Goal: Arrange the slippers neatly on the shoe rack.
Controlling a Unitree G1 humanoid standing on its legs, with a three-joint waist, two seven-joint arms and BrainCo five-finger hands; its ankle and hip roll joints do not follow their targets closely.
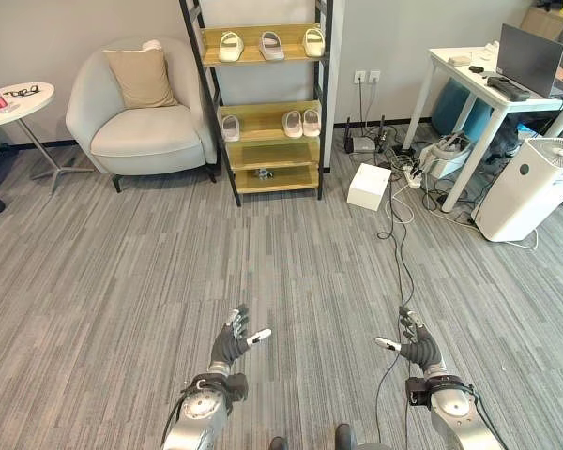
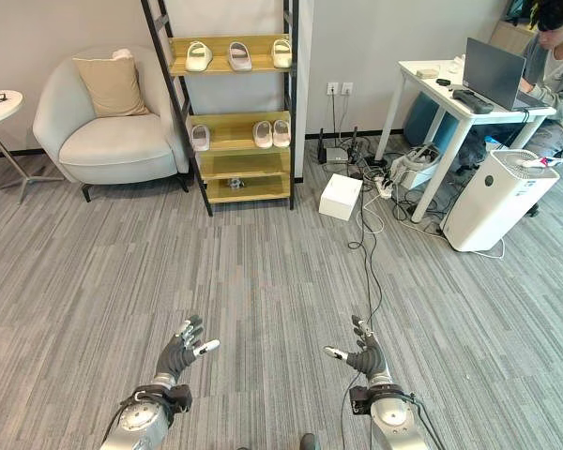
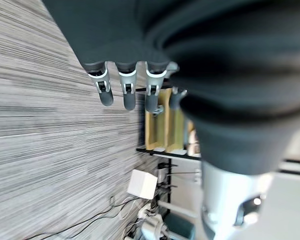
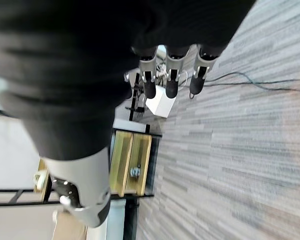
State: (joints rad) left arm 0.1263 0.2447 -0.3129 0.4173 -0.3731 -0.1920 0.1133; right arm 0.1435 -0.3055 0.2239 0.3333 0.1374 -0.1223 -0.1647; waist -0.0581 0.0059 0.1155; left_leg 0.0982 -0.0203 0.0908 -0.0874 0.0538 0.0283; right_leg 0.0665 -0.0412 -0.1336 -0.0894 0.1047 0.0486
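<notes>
The shoe rack (image 1: 263, 103), a black frame with wooden shelves, stands against the far wall. Three pale slippers lie on its top shelf: one at the left (image 1: 230, 46), one in the middle (image 1: 271, 45) and one at the right (image 1: 313, 41). On the middle shelf a single slipper (image 1: 230, 127) sits at the left and a pair (image 1: 301, 123) side by side at the right. My left hand (image 1: 233, 342) and right hand (image 1: 418, 345) hover high over the carpet, far from the rack. Both are open and hold nothing.
A beige armchair (image 1: 141, 112) with a cushion stands left of the rack, with a round side table (image 1: 14, 103) further left. A white box (image 1: 369, 186) and floor cables (image 1: 399, 234) lie right of the rack. At the right are a white desk (image 1: 488, 94), an air purifier (image 1: 530, 187) and a seated person (image 2: 554, 56).
</notes>
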